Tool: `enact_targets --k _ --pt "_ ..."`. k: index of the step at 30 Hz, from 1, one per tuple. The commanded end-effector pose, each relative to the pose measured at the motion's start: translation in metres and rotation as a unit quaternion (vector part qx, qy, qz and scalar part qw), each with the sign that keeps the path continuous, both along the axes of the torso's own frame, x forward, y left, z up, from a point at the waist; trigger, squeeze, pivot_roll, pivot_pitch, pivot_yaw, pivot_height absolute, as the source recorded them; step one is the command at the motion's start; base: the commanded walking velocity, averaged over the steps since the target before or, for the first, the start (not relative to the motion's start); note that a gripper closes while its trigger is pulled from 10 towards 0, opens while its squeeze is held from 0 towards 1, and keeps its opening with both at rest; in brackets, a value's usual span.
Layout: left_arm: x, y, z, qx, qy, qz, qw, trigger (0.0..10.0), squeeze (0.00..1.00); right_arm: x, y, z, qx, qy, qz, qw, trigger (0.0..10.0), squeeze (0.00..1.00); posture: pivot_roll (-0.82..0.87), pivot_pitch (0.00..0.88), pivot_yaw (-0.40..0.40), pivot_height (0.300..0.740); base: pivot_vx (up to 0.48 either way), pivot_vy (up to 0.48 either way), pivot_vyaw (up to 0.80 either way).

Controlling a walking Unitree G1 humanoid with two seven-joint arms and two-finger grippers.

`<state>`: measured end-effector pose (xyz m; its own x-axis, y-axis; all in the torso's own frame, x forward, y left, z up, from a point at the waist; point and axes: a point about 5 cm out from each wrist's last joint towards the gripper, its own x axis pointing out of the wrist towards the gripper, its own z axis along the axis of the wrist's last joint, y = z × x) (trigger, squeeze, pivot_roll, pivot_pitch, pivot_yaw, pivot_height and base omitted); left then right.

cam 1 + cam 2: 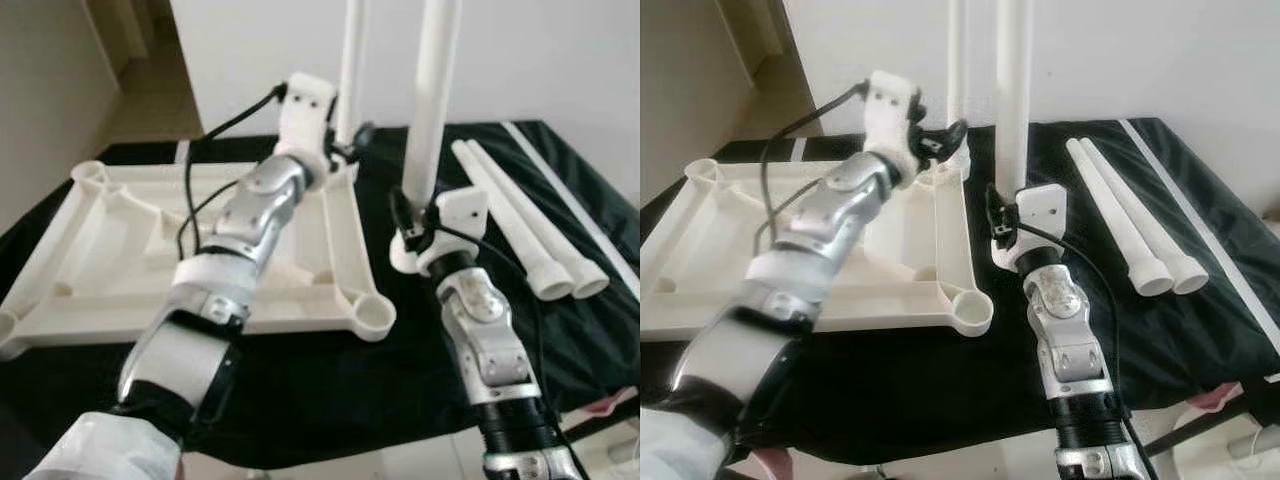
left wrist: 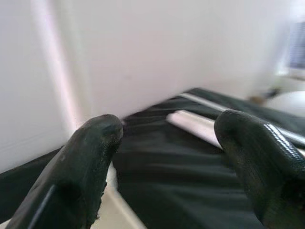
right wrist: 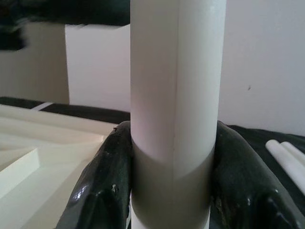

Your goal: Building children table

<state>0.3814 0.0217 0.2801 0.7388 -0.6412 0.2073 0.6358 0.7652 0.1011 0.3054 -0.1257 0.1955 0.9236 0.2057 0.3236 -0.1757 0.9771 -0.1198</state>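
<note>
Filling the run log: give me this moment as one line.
right tool: shut on upright leg | left tool: open, by mounted leg at tabletop corner | spare legs: two, lying on cloth

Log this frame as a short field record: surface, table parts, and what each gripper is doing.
surface: black cloth
tabletop: white, lying upside down, corner sockets facing up
installed leg: upright at the tabletop's far right corner
held leg: upright, beside the tabletop, not in a socket
spare legs: two, lying side by side on the cloth to the right
left gripper: open, next to the installed leg
right gripper: shut on the held leg near its lower end
</note>
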Motion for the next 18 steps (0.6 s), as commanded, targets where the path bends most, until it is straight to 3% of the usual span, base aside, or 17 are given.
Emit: enact_targets --k 1,3,5,10,18 --pt "-0.003 -0.009 0.008 -0.003 -0.014 -0.042 0.999 10.0 0.00 -0.002 0.001 0.003 0.003 -0.010 0.008 1.000 10.0 0.00 -0.05 0.013 0.002 0.740 0.000 0.000 0.00" --pt "-0.009 -0.018 0.015 -0.009 -0.027 -0.080 0.996 10.0 0.00 -0.003 0.002 0.003 0.002 -0.009 0.013 1.000 10.0 0.00 -0.05 0.014 0.004 0.740 0.000 0.000 0.00" --pt "-0.009 -0.018 0.015 -0.009 -0.027 -0.080 0.996 10.0 0.00 -0.003 0.002 0.003 0.002 -0.009 0.013 1.000 10.0 0.00 -0.05 0.014 0.004 0.740 0.000 0.000 0.00" --pt "-0.033 -0.044 0.037 -0.047 -0.062 -0.183 0.980 10.0 0.00 -0.003 0.006 0.000 -0.006 -0.002 0.026 1.000 10.0 0.00 -0.05 0.013 0.008 0.740 0.000 0.000 0.00" --pt "-0.042 -0.058 0.045 -0.058 -0.084 -0.236 0.966 10.0 0.00 -0.002 0.008 -0.001 -0.008 0.002 0.028 1.000 10.0 0.00 -0.05 0.011 0.007 0.740 0.000 0.000 0.00"
